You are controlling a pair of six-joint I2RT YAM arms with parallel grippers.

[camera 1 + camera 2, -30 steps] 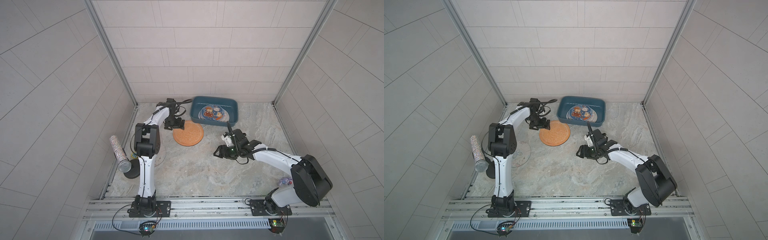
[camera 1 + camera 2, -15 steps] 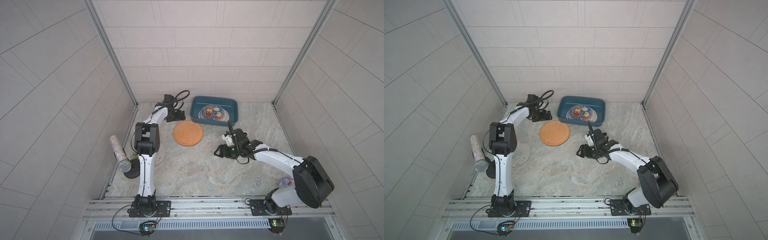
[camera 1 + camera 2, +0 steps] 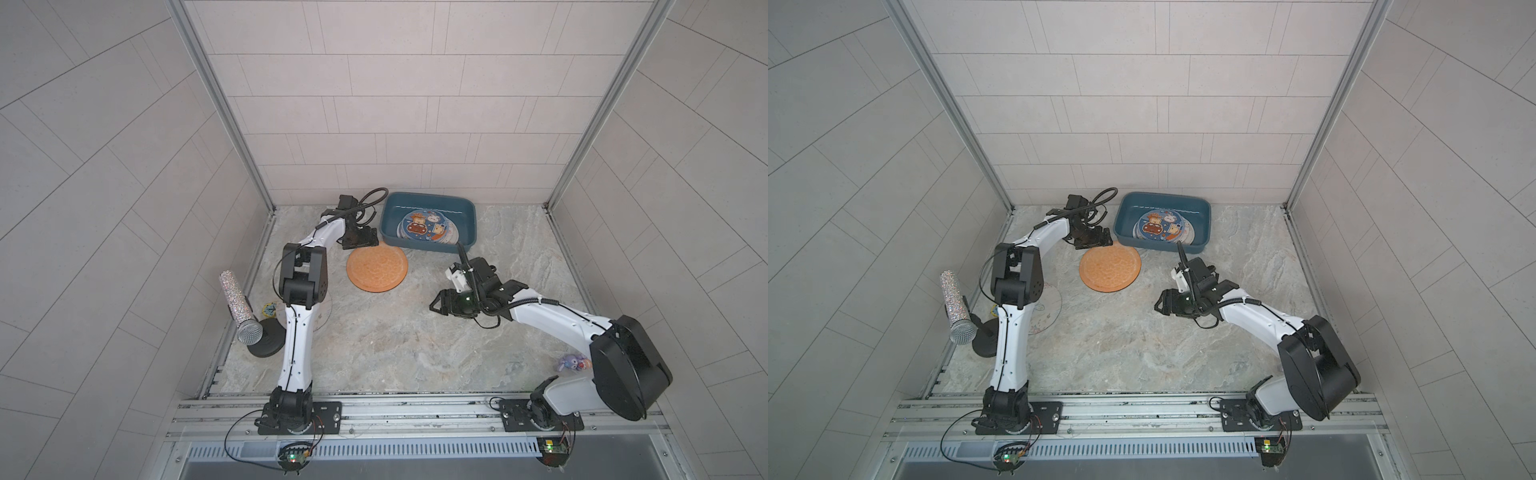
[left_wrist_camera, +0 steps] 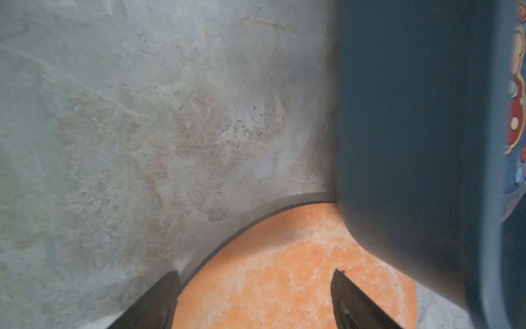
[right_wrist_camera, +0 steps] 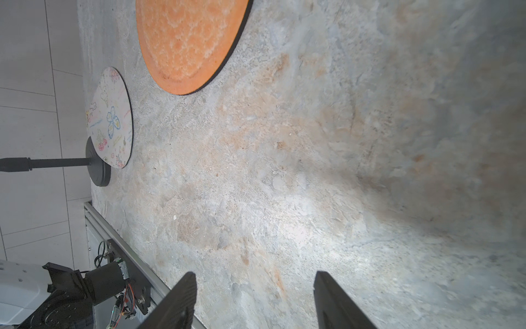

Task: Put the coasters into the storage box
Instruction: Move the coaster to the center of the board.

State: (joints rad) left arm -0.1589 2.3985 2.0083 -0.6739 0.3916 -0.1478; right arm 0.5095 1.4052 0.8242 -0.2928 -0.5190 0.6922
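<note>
Left wrist view: storage box (image 4: 412,114) hides part of orange coaster (image 4: 270,270); left fingers (image 4: 159,302) and right fingers (image 5: 176,302) spread, empty.

Both top views high, looking down, wrist views close (sharing the orange coaster (image 4: 284,270))

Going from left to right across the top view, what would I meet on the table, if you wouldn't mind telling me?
First the glittery microphone → orange coaster → right gripper → small purple toy.

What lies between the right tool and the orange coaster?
Nothing: only bare tabletop between right tool and orange coaster, seen in both top views.
</note>
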